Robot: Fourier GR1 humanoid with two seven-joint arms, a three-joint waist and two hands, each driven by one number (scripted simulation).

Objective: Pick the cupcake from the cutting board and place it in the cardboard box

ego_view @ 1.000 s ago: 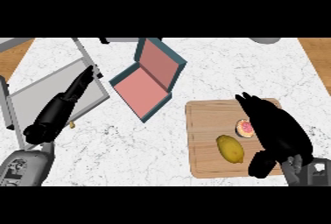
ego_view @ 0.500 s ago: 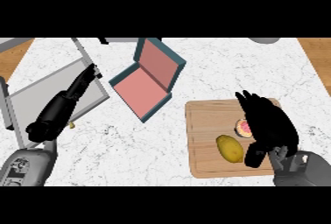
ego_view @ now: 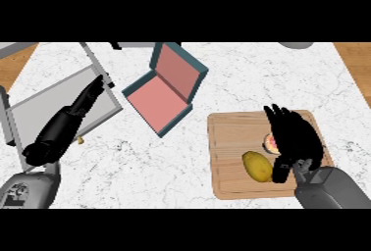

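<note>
- Right hand lies over the cupcake, fingers straight, nothing grasped.
- Closing could knock the nearby yellow fruit across the cutting board.
- Left hand rests released.

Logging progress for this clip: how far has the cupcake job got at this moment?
Early stage. Nothing is delivered: the open box holds nothing. In hand: the right hand lies over the cutting board, covering most of the cupcake beside the yellow fruit; whether it grips it cannot be told. The left hand rests away at the left. Left: lift, carry, place in the box.
</note>
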